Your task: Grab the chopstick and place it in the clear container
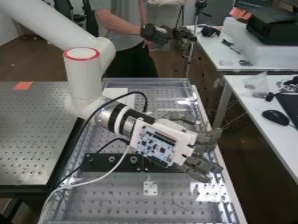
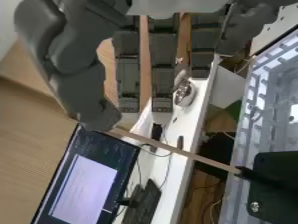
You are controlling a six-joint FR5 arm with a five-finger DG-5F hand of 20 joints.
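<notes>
One slim, pale chopstick (image 2: 173, 148) is in the hand (image 1: 207, 137), pinched near one end at the tip of the thumb (image 2: 93, 102). Straight-looking fingers (image 2: 161, 65) hang beside the thumb, and the grip is narrow. From there the stick runs at a slant, crossing in front of the side desk (image 2: 178, 165) and reaching over the edge of a ribbed, see-through plastic piece (image 2: 247, 125). Its far end comes up against a dark block (image 2: 279, 200) bearing a screw; whether the two touch I can't tell.

From above, the hand hangs over the perforated worktop (image 1: 113, 195), toward the side nearer the white desks, with its fingers spread a little. The white arm (image 1: 83, 77) comes in from the upper left, and a circuit board (image 1: 156, 145) in a white frame sits just behind the hand. A black bar (image 1: 100, 162) lies across the worktop, its right end beneath the hand. Near it is a small white plate (image 1: 151, 188) with holes. Black and white cables loop past the wrist.

On the side desk are a shiny metal bowl (image 2: 185, 93) and a black keyboard (image 2: 143, 205); a monitor (image 2: 86, 182) with a lit screen stands beside them.
</notes>
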